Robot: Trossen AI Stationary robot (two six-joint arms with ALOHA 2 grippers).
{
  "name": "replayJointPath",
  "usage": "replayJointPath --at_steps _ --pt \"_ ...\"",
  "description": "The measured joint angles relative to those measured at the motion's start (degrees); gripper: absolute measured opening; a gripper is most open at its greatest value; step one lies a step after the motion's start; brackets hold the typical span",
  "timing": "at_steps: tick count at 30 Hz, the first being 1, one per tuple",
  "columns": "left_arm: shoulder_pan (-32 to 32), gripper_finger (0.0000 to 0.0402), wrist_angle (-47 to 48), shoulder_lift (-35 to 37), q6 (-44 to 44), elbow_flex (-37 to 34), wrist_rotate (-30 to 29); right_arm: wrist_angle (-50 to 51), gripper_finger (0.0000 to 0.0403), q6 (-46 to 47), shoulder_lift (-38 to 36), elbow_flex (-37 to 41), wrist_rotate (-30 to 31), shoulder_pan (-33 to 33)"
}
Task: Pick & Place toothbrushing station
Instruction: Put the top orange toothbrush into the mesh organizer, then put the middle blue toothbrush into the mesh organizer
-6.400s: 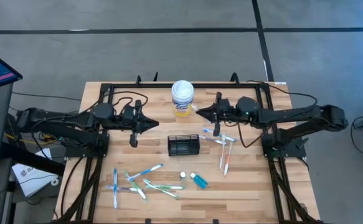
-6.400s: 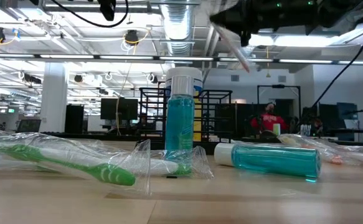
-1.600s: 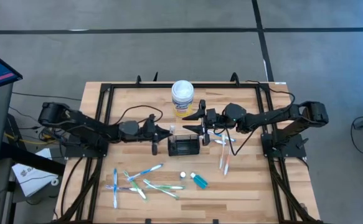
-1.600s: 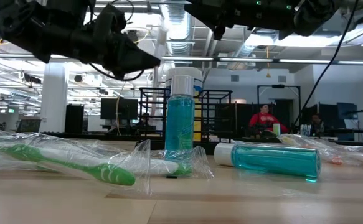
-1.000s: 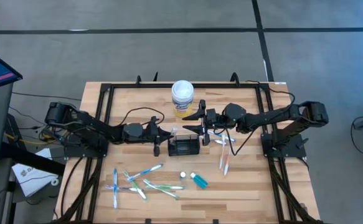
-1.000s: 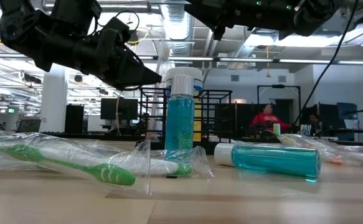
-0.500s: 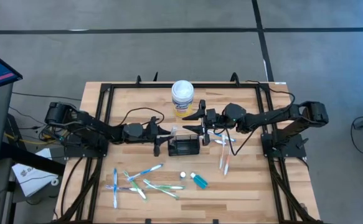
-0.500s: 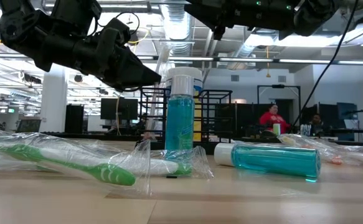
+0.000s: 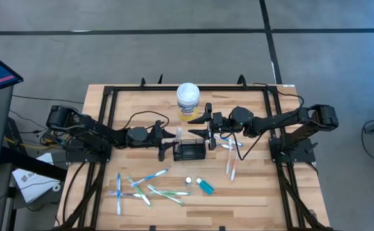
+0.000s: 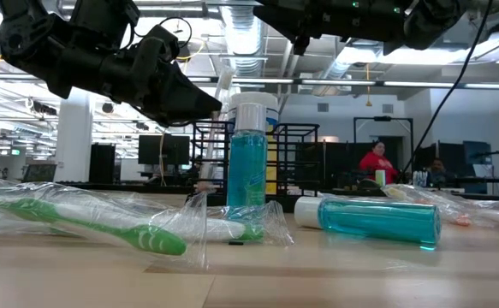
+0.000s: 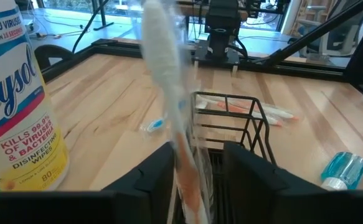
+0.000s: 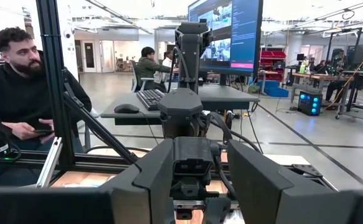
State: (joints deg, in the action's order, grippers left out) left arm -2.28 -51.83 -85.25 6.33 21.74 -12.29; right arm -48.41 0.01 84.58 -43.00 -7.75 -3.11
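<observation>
Black wire-mesh caddy (image 9: 189,151); white-lidded canister (image 9: 188,101), yellow label; teal bottle (image 9: 205,186); wrapped toothbrush (image 11: 172,118), seemingly white and orange

A white-lidded, yellow-labelled Lysol wipes canister (image 9: 188,101) stands near the desk's (image 9: 103,186) far edge, at its middle. Wrapped toothbrushes (image 9: 149,187) lie scattered toward the near left corner, and more wrapped toothbrushes (image 9: 232,158) lie right of centre. Two small bottles of blue liquid (image 9: 205,186) sit near the near edge, one upright, one lying. A person in a dark top (image 12: 16,87) sits beyond the desk
</observation>
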Motion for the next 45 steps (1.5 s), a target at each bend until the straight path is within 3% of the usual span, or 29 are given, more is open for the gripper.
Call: replayJointPath --at_steps 12,25,34,40,45 --pt "0.5 0.0196 4.1 3.2 0.0 0.0 -0.3 0.2 0.0146 0.0 0.0 0.0 0.0 0.0" --pt "-3.6 0.0177 31.8 22.4 6.8 0.0 0.6 1.5 0.0146 0.0 0.0 0.0 -0.2 0.1" --pt "-14.3 0.0161 48.4 26.8 23.0 0.0 0.6 3.2 0.0140 0.0 0.0 0.0 -0.3 0.2" --pt "-22.2 0.0148 52.4 26.3 34.4 0.0 0.7 3.2 0.0139 0.0 0.0 0.0 -0.3 0.7" --pt "-26.6 0.0143 54.3 26.3 44.5 0.0 4.2 3.1 0.0137 0.0 0.0 0.0 -0.3 1.1"
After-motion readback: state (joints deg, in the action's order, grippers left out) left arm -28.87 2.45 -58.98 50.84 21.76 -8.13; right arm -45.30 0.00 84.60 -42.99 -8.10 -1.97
